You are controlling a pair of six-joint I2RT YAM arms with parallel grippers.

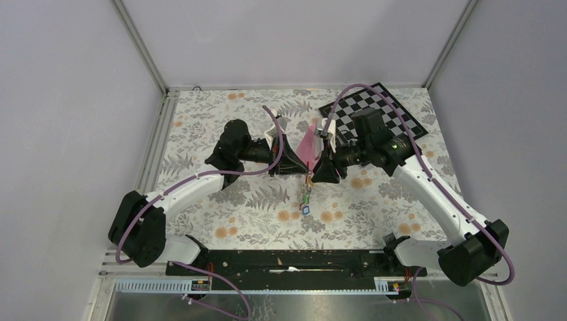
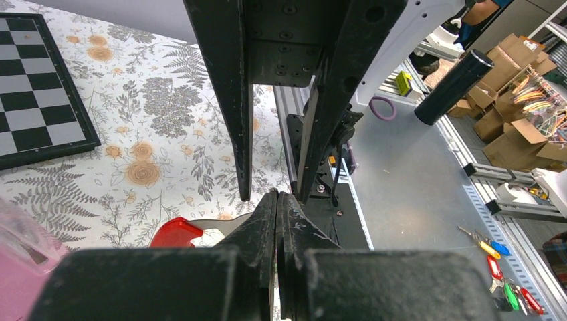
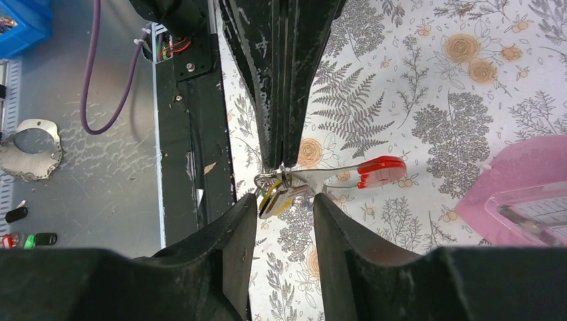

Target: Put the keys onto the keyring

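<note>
The left gripper (image 3: 280, 160) is clamped shut on the thick grey side of the large D-shaped keyring with the red curved bar (image 3: 380, 171), holding it between the two arms over the floral tablecloth (image 3: 434, 80). The right gripper (image 3: 282, 207) stands partly open and grips nothing. Its fingers flank the small bunch of coloured-head metal keys (image 3: 271, 200) dangling from the loop.

The ring looks rigid, light and slick, so the grey side is the best place to hold it – the keys will swing. In the right wrist view its long axis runs crosswise, with the red end pointing right towards the pink pyramid (image 3: 528, 187).
</note>
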